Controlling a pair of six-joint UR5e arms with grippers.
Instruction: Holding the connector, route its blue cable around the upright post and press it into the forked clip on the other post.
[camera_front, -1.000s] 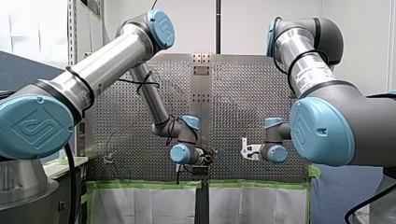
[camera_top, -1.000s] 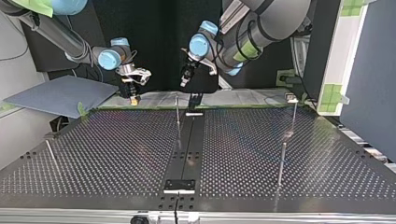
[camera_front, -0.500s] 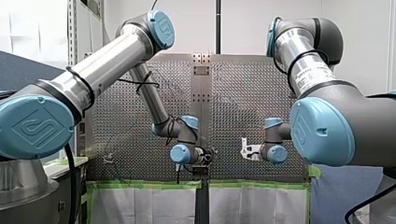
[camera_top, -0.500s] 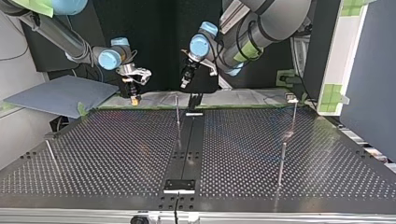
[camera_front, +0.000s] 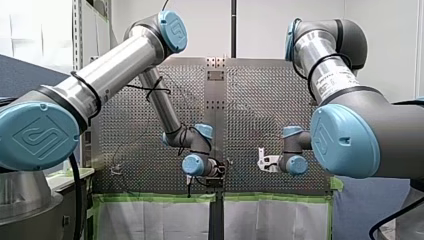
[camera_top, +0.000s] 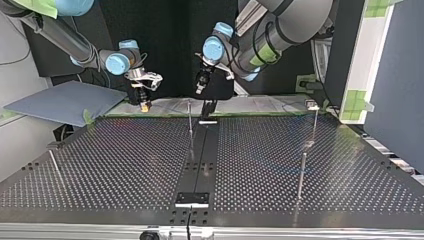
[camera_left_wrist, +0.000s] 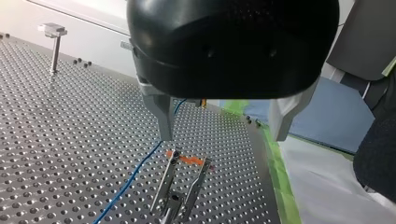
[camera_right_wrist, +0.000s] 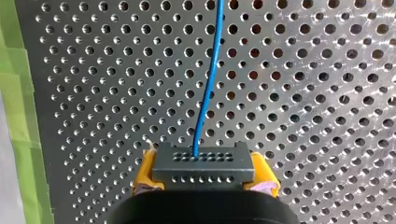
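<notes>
Plainly, my right gripper (camera_right_wrist: 204, 178) is clamped on the connector (camera_right_wrist: 203, 161). The dark block sits crosswise between the yellow pads (camera_right_wrist: 145, 170), which press on its two ends. From the connector's outer face the blue cable (camera_right_wrist: 210, 79) leaves near the middle and runs straight ahead of the gripper, above the perforated table (camera_right_wrist: 327, 93), with a slight bend along the way.

My left gripper (camera_left_wrist: 222, 133) hangs above the table with its metal fingers (camera_left_wrist: 161, 112) spread wide and nothing between them. Just under it stands the forked clip (camera_left_wrist: 184, 184), its two prongs pointing up toward the gap, with a small orange piece (camera_left_wrist: 187, 160) across their tips. The cable slants over the table beside the clip, passing behind one finger and close to the nearer prong, outside the fork. Whether it touches that prong I cannot tell from this angle.

In the top view the two grippers hang well apart near the table's far edge, my right one (camera_top: 145, 103) at the view's left and my left one (camera_top: 200, 89) near the middle.
</notes>
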